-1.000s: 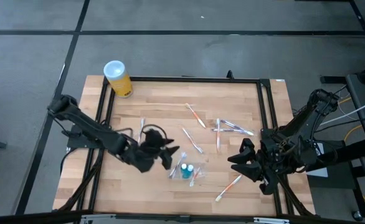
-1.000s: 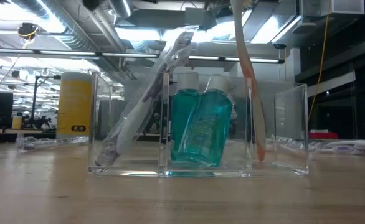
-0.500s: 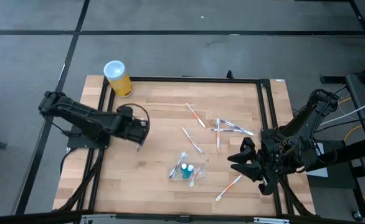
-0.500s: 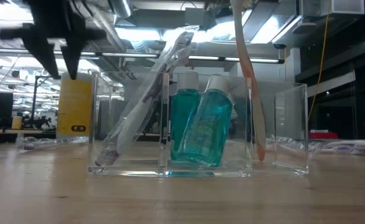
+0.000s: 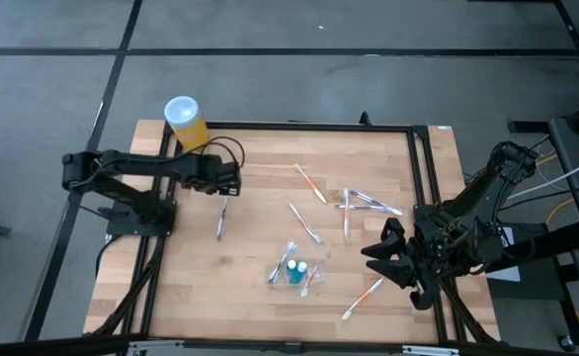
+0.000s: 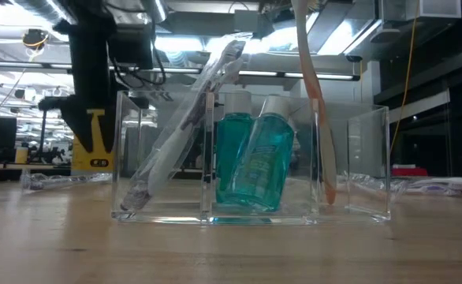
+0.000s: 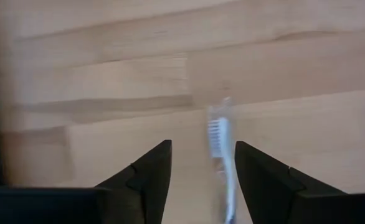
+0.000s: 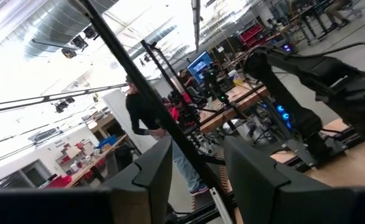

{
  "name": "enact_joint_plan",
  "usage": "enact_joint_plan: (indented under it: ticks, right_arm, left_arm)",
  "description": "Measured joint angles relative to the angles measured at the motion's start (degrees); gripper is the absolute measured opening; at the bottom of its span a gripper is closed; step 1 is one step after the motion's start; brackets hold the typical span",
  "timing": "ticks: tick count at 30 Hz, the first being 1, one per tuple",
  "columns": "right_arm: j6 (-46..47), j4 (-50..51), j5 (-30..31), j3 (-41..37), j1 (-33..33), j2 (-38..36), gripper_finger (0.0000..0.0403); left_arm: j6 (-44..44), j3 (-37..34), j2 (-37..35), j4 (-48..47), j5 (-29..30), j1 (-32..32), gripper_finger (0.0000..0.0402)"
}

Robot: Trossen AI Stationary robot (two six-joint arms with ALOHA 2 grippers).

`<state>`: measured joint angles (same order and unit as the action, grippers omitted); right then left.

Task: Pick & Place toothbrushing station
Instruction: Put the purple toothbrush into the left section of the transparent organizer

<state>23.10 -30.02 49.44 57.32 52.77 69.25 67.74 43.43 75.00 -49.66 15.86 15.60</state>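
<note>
wooden table point(image 5: 270, 178), toothbrush point(image 7: 222, 146) under left hand point(image 7: 201, 165)

Even, shadowless top light; wrist views soft or blown out.
High view evenly lit and sharp, wooden table point(image 5: 270, 188) nearly shadow-free. Low view backlit by bright ceiling strips; glare and reflections on the clear holder point(image 6: 255, 158), the left arm point(image 6: 97, 79) a dark silhouette, background soft. Left wrist view motion-blurred, toothbrush point(image 7: 223, 155) smeared, dark fingers point(image 7: 151, 174) out of focus. Right wrist view tilted, ceiling lights overexposed, near fingers point(image 8: 145, 180) blurred, far room fairly crisp.
</note>
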Motion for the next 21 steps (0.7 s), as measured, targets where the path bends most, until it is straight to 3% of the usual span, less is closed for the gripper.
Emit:
enact_joint_plan:
  ticks: [7,16,19,21]
  right_arm:
    - [-0.64,-0.02,1.18,0.0,0.01,0.0,0.0149]
    - [-1.25,-0.02,2.17,0.0,-0.01,0.0,0.0149]
    - [-1.03,-0.03,2.2,0.0,-0.01,0.02,0.0149]
    - [-1.03,-0.17,2.2,0.0,-0.01,0.02,0.0149]
  left_arm:
    - [-0.61,-2.81,2.82,6.52,-2.18,2.58,0.0169]
    - [-3.96,-2.59,13.56,13.95,-5.3,3.63,0.0167]
    - [-5.06,-1.92,15.73,13.75,-5.47,3.47,0.014]
    - [-6.73,-1.35,15.98,14.0,-4.82,2.96,0.0097]
